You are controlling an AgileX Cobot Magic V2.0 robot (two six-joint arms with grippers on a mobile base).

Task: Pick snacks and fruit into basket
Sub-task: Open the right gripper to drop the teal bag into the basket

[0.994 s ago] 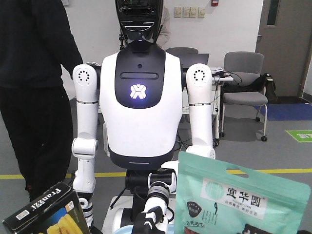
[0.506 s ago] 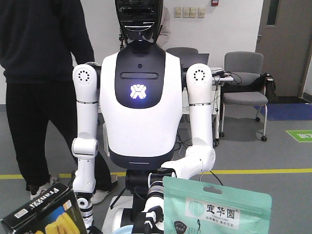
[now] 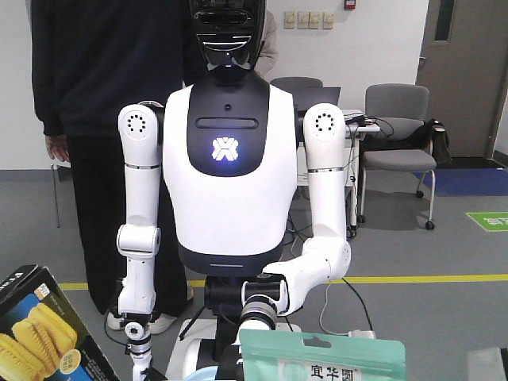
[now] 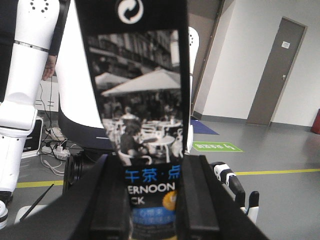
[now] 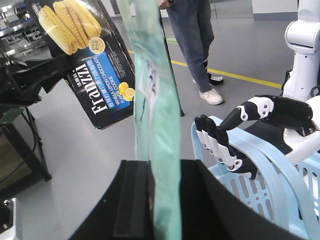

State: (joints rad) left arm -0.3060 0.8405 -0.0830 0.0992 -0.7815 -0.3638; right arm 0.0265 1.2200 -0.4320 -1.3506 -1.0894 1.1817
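Grey office floor (image 3: 444, 317) crossed by a yellow line (image 3: 413, 279), with chairs (image 3: 397, 135) and a door (image 3: 464, 71) behind, and a white humanoid robot (image 3: 226, 159) facing the camera with a person (image 3: 95, 79) in dark clothes standing behind it. Both arms carry snacks in the air. The left gripper (image 4: 152, 200) is clamped on the black box (image 4: 145, 125), its jaws pressing the two broad faces near one end while the rest of the box rises above them. The right gripper (image 5: 162, 200) is clamped on the mint-green pouch (image 5: 155, 100), seen edge-on, standing up out of the jaws from its lower edge. The box looks like light, stiff cardboard that should hold its shape under a firm pinch on flat faces. The pouch looks like thin, soft, slick film that will probably bend or sway, so a hold close to a sealed edge seems safest. The light-blue basket (image 5: 260, 165) sits lower and to the right of the pouch in the right wrist view, near but apart from it, with the humanoid's black-and-white hand (image 5: 235, 135) curled over its rim.
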